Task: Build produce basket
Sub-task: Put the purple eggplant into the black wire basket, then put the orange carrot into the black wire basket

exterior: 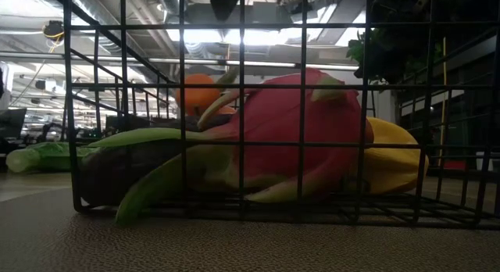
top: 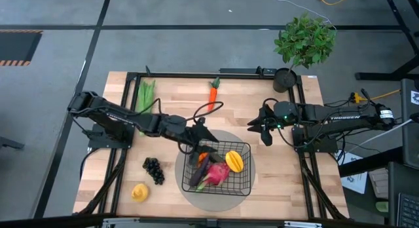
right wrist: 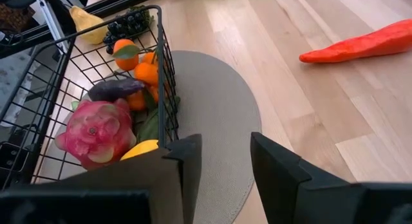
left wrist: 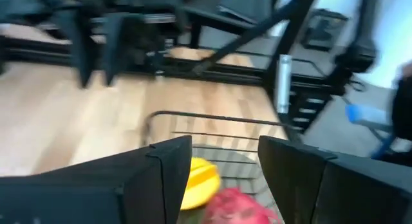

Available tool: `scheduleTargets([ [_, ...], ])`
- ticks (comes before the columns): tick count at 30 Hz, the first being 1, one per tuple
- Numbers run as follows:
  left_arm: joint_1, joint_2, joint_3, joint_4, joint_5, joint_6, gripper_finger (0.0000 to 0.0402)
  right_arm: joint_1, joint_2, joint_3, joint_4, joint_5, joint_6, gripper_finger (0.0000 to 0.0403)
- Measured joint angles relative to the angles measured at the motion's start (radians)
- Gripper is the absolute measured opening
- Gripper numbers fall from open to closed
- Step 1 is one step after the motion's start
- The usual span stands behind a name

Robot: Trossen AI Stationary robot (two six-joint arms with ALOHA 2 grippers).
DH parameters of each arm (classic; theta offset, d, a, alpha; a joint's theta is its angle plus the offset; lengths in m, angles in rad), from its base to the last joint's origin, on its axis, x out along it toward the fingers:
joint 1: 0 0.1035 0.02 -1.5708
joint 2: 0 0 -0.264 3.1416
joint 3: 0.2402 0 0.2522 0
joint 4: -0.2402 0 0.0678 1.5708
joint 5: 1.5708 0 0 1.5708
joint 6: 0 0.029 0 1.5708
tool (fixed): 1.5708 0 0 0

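Note:
The black wire basket [top: 241,186] stands on a round grey mat [top: 196,198] at the table's middle front. In it lie a pink dragon fruit [top: 219,173], a yellow star fruit, orange clusters [right wrist: 145,69] and a purple eggplant [right wrist: 116,89]. My left gripper [top: 200,137] hovers open above the basket's far left corner, with nothing between its fingers [left wrist: 164,179]. My right gripper [top: 260,128] hangs open to the right of the basket, above the bare wood. A carrot [top: 213,92], a green husk [top: 145,95], dark grapes [top: 154,169] and a yellow fruit [top: 139,192] lie on the table.
A leafy plant in a black pot [top: 288,77] stands at the far right corner. A black frame [top: 196,75] runs round the tabletop. Bare wood lies between the basket and the carrot, and to the right of the mat.

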Motion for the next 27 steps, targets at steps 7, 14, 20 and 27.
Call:
scheduleTargets([
  [7,0.039,-0.115,0.0,-0.3,-0.128,-0.01,0.0166,0.0,0.0,0.0,0.036,0.009,0.001,0.0123],
  [14,0.039,-0.224,0.001,-0.494,-0.416,0.018,0.0166,-0.029,0.049,0.038,0.22,0.295,0.074,0.0123],
  [20,0.043,-0.245,-0.001,-0.511,-0.561,0.177,0.0166,-0.096,0.229,0.192,0.189,0.242,0.048,0.0123],
  [27,0.061,-0.262,0.0,-0.553,-0.635,0.161,0.0166,-0.171,0.565,0.52,-0.083,0.208,0.056,0.0123],
])
